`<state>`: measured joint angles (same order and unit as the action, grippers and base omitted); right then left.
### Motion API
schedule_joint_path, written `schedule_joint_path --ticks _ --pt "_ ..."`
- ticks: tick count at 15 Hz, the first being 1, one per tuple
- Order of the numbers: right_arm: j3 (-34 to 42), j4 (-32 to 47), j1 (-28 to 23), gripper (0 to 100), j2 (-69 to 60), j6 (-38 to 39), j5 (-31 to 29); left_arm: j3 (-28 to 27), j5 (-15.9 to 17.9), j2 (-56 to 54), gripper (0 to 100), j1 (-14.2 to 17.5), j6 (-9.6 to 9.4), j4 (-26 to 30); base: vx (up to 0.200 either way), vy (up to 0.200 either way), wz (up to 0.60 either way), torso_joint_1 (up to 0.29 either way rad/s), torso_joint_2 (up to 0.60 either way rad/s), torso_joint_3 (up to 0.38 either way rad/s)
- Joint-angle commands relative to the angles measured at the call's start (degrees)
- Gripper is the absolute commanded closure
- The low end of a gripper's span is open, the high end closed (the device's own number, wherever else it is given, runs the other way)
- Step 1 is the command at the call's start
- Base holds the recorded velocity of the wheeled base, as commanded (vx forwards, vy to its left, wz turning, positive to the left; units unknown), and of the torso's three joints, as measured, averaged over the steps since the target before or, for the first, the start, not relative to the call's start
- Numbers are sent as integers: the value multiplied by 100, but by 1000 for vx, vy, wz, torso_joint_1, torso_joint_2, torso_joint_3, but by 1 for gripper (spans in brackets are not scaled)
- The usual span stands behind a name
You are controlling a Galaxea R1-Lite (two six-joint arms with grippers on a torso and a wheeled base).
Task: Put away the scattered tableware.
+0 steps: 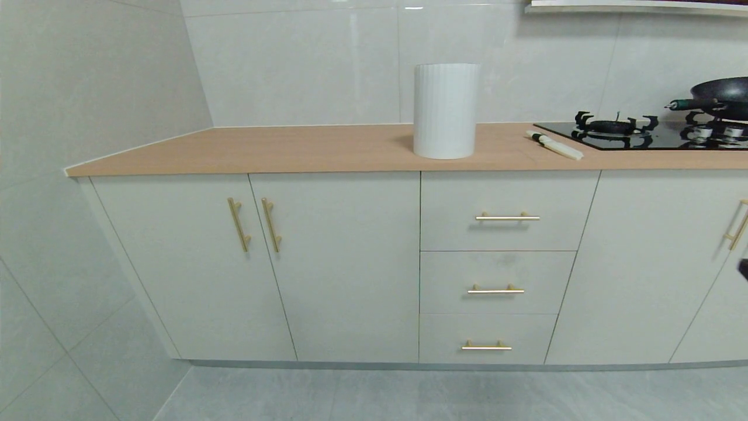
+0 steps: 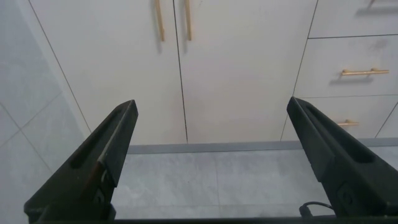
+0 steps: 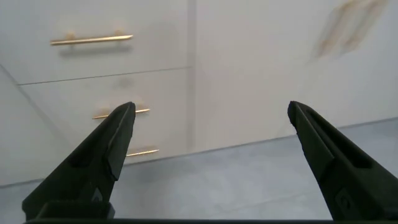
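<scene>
The left tool (image 2: 211, 102) stands spread wide, its two dark fingers (image 2: 106, 155) far apart with nothing between them and touching nothing; past the gap are the grey floor (image 2: 211, 180) tiles and a pair of pale cupboard doors (image 2: 242, 68) with brass handles (image 2: 186, 18). The right tool (image 3: 210, 106) is spread just as wide and grips nothing, hanging in front of the stack of drawers (image 3: 106, 68) with floor beneath. In the head view the task's thing, a slim pale utensil (image 1: 555, 145), lies flat and slantwise on the wooden worktop (image 1: 292, 149) in the upper right of the frame, just beside the near left corner of the black hob (image 1: 643, 137). A white ribbed holder (image 1: 445, 111) stands upright on the worktop at upper centre, left of the utensil and apart from it. A black pan (image 1: 721, 93) sits on the hob at the right edge of the frame. Below the worktop the cupboard doors take the left half and the three drawers the centre right, all shut
</scene>
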<state>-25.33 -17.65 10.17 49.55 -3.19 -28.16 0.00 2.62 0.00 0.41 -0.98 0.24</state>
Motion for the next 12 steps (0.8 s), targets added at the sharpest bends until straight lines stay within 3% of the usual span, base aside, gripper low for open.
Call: schedule_joint_path --ticks 1,6,10,12 --pt "441 1203 -665 0 -2626 -691 -102 0 2 0 0 2 1 2 0 0 0 0 0 0" --pt "529 2679 -946 0 -4516 -814 214 0 2 0 0 2 1 2 0 0 0 0 0 0" --pt "837 2714 -990 0 -4955 -718 680 0 2 0 0 2 1 2 0 0 0 0 0 0" --pt "1101 2583 -990 0 -4955 -384 1498 0 2 0 0 2 1 2 0 0 0 0 0 0"
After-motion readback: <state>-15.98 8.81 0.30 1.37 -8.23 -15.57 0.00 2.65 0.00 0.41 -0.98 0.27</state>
